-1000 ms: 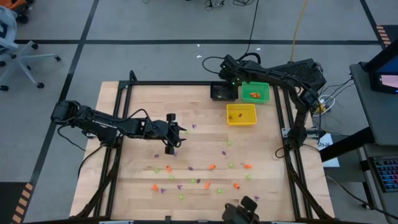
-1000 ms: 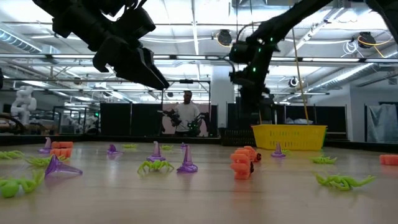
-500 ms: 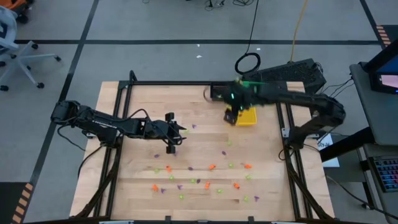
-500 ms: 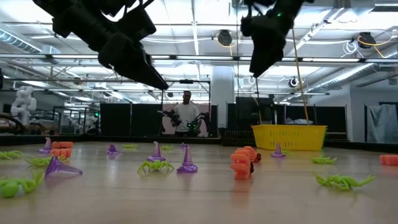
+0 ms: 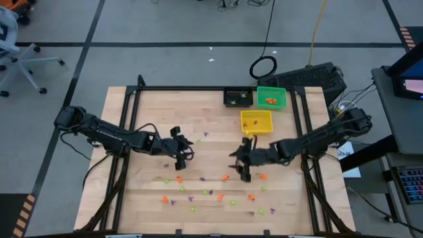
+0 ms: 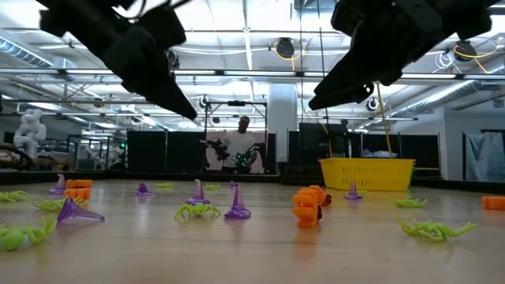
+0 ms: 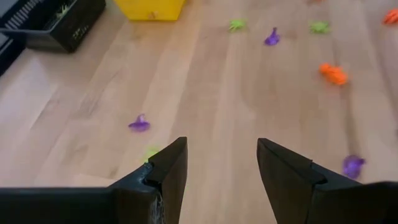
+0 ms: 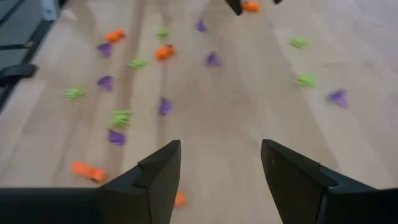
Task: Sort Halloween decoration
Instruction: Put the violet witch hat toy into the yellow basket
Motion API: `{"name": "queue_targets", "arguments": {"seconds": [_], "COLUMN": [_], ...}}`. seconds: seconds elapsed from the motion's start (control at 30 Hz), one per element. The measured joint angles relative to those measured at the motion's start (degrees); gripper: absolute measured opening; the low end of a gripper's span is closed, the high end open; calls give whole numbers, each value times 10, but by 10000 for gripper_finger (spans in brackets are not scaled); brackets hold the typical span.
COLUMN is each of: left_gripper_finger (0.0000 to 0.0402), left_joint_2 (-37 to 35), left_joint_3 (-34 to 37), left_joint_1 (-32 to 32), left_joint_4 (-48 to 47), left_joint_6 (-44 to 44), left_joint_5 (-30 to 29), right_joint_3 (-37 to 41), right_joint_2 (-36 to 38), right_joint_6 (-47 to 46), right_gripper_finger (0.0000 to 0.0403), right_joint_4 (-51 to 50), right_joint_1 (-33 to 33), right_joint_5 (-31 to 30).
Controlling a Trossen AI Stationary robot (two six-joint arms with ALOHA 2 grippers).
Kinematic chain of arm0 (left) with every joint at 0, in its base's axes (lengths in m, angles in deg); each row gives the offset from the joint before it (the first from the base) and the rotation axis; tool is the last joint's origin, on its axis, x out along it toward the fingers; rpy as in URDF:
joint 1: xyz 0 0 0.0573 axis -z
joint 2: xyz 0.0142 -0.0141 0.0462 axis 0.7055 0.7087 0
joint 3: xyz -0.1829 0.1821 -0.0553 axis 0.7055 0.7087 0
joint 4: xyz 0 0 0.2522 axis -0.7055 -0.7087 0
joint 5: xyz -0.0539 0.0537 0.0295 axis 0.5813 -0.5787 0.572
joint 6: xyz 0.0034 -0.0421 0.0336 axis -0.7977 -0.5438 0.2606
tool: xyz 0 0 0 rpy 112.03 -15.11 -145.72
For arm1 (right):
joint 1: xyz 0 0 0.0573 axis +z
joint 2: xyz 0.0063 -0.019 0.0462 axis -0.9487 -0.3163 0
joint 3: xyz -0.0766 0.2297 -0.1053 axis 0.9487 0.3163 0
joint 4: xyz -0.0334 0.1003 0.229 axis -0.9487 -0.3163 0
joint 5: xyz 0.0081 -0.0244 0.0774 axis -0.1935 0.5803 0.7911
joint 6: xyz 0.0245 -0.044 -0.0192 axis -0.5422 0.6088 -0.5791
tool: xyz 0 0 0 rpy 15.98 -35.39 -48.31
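Low view, nearest the lens: light-green spider trinket (image 6: 435, 229) at right foreground and another (image 6: 24, 234) at far left, purple cone trinket (image 6: 72, 211) beside it, all resting on the wooden desk (image 6: 252, 252). A little farther in: orange trinket (image 6: 306, 207), purple cone (image 6: 237, 203) and green spider (image 6: 197, 211) close together near centre. Seen from above, the Halloween decoration (image 5: 226, 176) is scattered loose over the near half of the desk (image 5: 145, 198), orange, purple and light-green pieces mixed, none touching a pincer. Left pincer (image 5: 180, 157) hangs above the desk left of centre; its wrist view shows the two dark fingers (image 7: 166, 172) spread wide with bare wood between them, nothing held, a purple piece (image 7: 139, 123) and a faint green piece (image 7: 152, 152) just ahead. Right pincer (image 5: 245, 169) hangs above the desk right of centre, over the scatter, with an orange piece (image 5: 263, 176) just beside it; its wrist view shows fingers (image 8: 160, 168) wide apart and empty, purple (image 8: 165, 106), green (image 8: 121, 117) and orange (image 8: 89, 170) pieces spread on the wood beyond. Both arms are clear of the surface in the low view. Far side of desk: yellow bin (image 5: 256, 121), then black bin (image 5: 237, 97) and green bin (image 5: 271, 98) side by side at the far edge; the green bin holds orange pieces. Beyond the desk, a person (image 6: 239, 147) stands in the room.
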Motion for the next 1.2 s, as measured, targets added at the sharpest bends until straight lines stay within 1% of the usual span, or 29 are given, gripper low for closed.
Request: {"name": "queue_targets", "arguments": {"seconds": [0.1, 0.2, 0.3, 0.4, 0.47, 0.53, 0.63, 0.73, 0.77, 0.8, 0.87, 0.93, 1.07, 1.13, 1.2], "left_gripper_finger": [189, 189, 189, 189, 189, 189, 189, 189, 189, 189, 184, 173, 148, 142, 141], "left_joint_2": [0, 0, 0, 0, 0, 0, 0, 3, 7, 10, 23, 43, 100, 128, 156], "left_joint_3": [0, 0, 0, 0, 0, 0, 0, 0, -1, -1, -9, -21, -52, -69, -89], "left_joint_1": [24, 33, 35, 29, 21, 9, -22, -60, -76, -93, -128, -158, -204, -219, -229], "left_joint_4": [10, 24, 31, 30, 32, 36, 48, 63, 69, 70, 69, 72, 71, 69, 69], "left_joint_6": [-8, 7, 19, 33, 50, 53, 57, 69, 70, 73, 74, 80, 114, 126, 131], "left_joint_5": [-19, -23, -36, -76, -105, -131, -134, -107, -87, -61, 12, 57, 105, 131, 141], "right_joint_3": [-7, -19, -24, -24, -24, -24, -24, -24, -24, -24, -24, -24, -24, -24, -24], "right_joint_2": [-28, -55, -73, -80, -83, -84, -81, -80, -80, -80, -81, -82, -83, -83, -83], "right_joint_6": [-11, -9, 3, 20, 49, 97, 163, 205, 215, 222, 227, 230, 247, 262, 266], "right_gripper_finger": [208, 208, 208, 208, 208, 208, 208, 208, 208, 208, 208, 208, 208, 208, 208], "right_joint_4": [13, 17, 21, 27, 27, 22, 24, 34, 37, 38, 44, 44, 43, 43, 43], "right_joint_1": [24, 32, 22, 6, -1, -3, -3, -6, -7, -9, -12, -12, -15, -17, -21], "right_joint_5": [-37, -72, -86, -89, -87, -86, -85, -86, -86, -85, -84, -84, -83, -83, -83]}}
